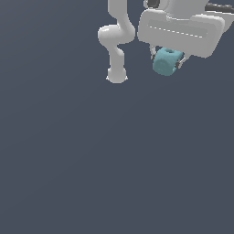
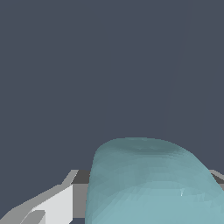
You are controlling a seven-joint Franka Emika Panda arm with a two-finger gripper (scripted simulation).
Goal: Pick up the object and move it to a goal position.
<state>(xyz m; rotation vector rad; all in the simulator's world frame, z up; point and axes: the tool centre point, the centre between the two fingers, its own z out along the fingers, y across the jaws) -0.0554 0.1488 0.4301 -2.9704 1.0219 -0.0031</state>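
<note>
Block: I'm seeing the teal block filling the lower middle and right of the wrist view.
Gripper: my gripper is pinching it, lifted off the floor.

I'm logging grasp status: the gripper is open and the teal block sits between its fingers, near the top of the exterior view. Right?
Not quite. The gripper is shut on the teal block, not open: the exterior view shows the fingers pressed against both its sides. The rest holds: the block is between the fingers, near the top of that view.
</note>
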